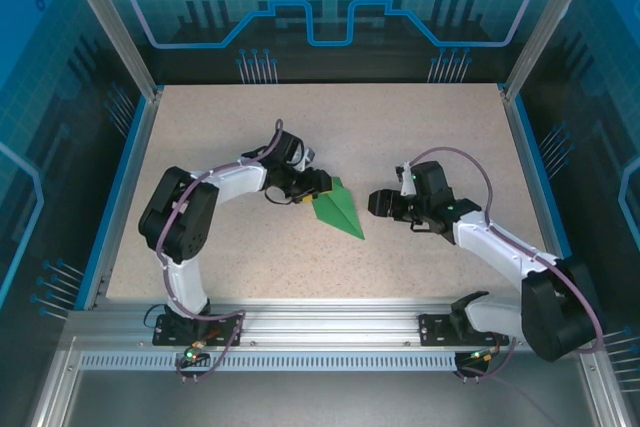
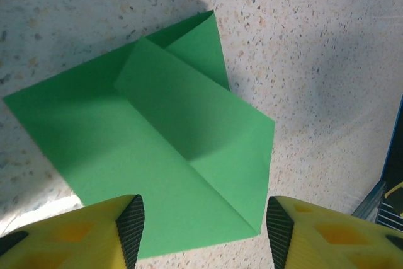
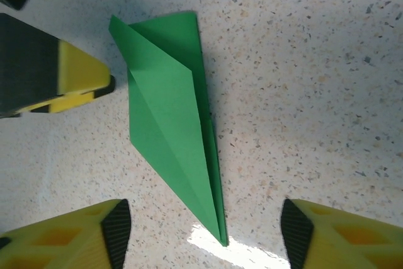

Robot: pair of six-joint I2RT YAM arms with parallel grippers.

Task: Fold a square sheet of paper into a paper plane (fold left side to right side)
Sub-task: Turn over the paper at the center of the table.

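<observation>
The bright green paper plane (image 1: 338, 209) lies flat on the speckled table near its middle, a slim pointed dart with its tip toward the near right. My left gripper (image 1: 322, 184) hovers over the wide tail end, open; in the left wrist view the folded paper (image 2: 157, 143) lies under and between the spread fingers, with my left gripper (image 2: 206, 222) holding nothing. My right gripper (image 1: 372, 203) stands open just right of the tip. In the right wrist view the dart (image 3: 170, 130) points toward my right gripper (image 3: 206, 228), and nothing is gripped.
The speckled table (image 1: 330, 127) is bordered by blue rails and aluminium posts. A yellow finger of the left gripper (image 3: 69, 83) shows at the left of the right wrist view, beside the paper's tail. The arm bases sit on the metal rail (image 1: 330, 322) at the near edge.
</observation>
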